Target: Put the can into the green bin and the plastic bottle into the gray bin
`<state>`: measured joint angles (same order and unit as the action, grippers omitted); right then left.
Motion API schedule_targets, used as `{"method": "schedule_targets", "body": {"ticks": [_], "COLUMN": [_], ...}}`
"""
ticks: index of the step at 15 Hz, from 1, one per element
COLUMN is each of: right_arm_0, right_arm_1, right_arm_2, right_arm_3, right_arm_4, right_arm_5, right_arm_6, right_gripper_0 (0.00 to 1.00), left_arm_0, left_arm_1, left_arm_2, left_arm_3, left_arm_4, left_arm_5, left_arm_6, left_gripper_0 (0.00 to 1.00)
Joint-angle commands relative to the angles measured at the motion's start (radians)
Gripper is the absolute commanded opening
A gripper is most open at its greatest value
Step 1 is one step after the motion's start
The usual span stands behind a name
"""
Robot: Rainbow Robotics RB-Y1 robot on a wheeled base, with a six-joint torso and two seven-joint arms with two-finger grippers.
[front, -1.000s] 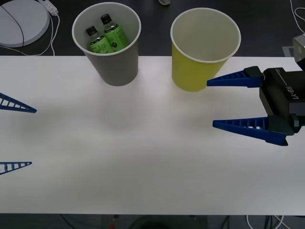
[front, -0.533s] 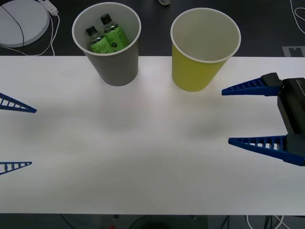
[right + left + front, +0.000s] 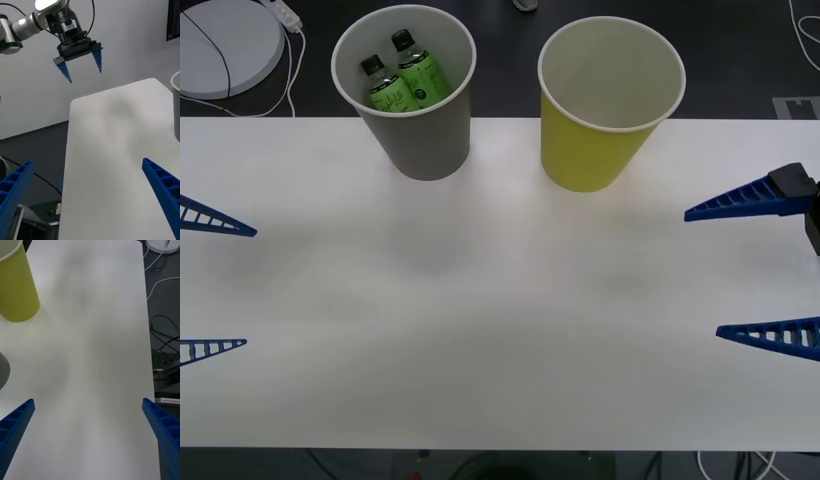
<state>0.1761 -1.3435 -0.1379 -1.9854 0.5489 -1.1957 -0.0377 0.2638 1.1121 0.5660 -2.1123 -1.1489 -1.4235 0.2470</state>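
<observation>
Green plastic bottle [image 3: 418, 72] far from fingers [image 3: 740, 200]

Both grippers' jaws wide apart

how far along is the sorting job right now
Done: two green plastic bottles stand inside the gray bin. In hand: nothing; the right gripper is open at the table's right edge, and the left gripper is open at its left edge. Left: the can; the visible inside wall of the green bin looks bare, but its bottom is hidden.
</observation>
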Motion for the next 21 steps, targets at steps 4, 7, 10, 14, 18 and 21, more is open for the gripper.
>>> {"method": "schedule_targets", "body": {"ticks": [4,7,10,14,18,21], "right_arm_0": [0.184,0.19,0.197,0.207,0.233,0.237], "right_arm_1": [0.007,0.037,0.047,0.058,0.083,0.084], "right_arm_2": [-0.184,-0.216,-0.226,-0.246,-0.293,-0.293], "right_arm_3": [-0.066,-0.082,-0.101,-0.107,-0.127,-0.128], "right_arm_4": [0.023,0.065,0.083,0.098,0.135,0.141], "right_arm_5": [-0.013,-0.005,0.015,0.016,0.016,0.016], "right_arm_6": [0.053,0.073,0.094,0.099,0.082,0.079], "right_gripper_0": [1.0,1.0,1.0,1.0,1.0,1.0], "left_arm_0": [0.0,0.0,0.0,0.0,0.0,0.0], "left_arm_1": [0.0,0.0,0.0,0.0,0.0,0.0], "left_arm_2": [0.0,0.0,0.0,0.0,0.0,0.0], "left_arm_3": [0.0,0.0,0.0,0.0,0.0,0.0], "left_arm_4": [0.0,0.0,0.0,0.0,0.0,0.0], "left_arm_5": [0.0,0.0,0.0,0.0,0.0,0.0], "left_arm_6": [0.0,0.0,0.0,0.0,0.0,0.0], "left_gripper_0": [1.0,1.0,1.0,1.0,1.0,1.0]}}
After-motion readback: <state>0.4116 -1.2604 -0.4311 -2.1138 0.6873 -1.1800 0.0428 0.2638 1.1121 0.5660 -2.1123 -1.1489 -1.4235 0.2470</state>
